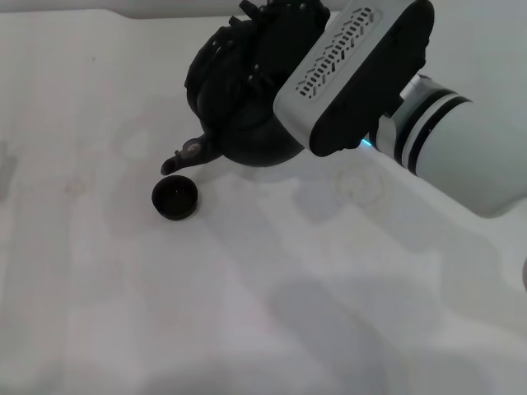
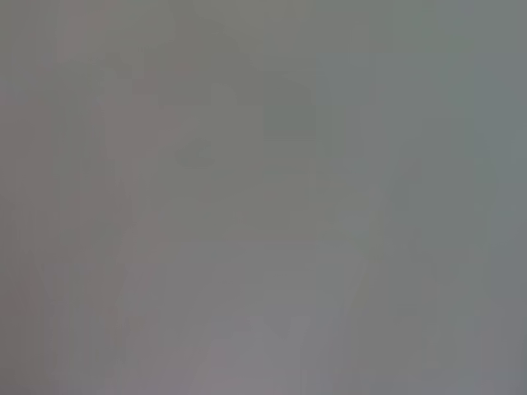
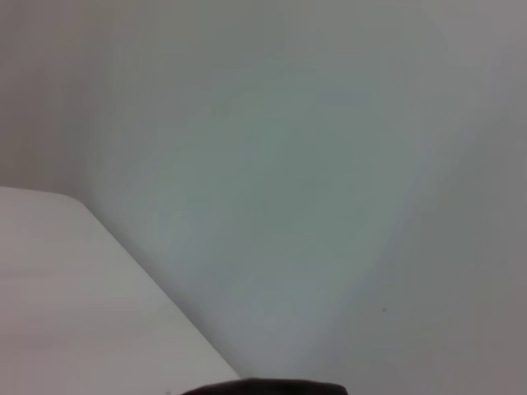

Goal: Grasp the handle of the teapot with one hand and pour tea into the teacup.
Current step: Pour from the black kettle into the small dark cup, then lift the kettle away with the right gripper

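Observation:
In the head view the black round-bellied teapot (image 1: 251, 140) hangs tilted above the white table, its short spout (image 1: 183, 156) with the silvery cap pointing down and left. Just below the spout tip stands the teacup (image 1: 175, 198), small, low and dark. My right gripper (image 1: 243, 45) comes in from the right over the pot's top and is shut on the handle (image 1: 216, 62), which it mostly covers. No stream of tea can be made out. A dark sliver (image 3: 263, 387) at the edge of the right wrist view cannot be identified. The left gripper is out of view.
The white table (image 1: 165, 313) spreads out around the cup, with soft shadows under my right arm (image 1: 461, 148). The left wrist view holds only a blurred grey surface. A pale wall and a table edge (image 3: 123, 247) fill the right wrist view.

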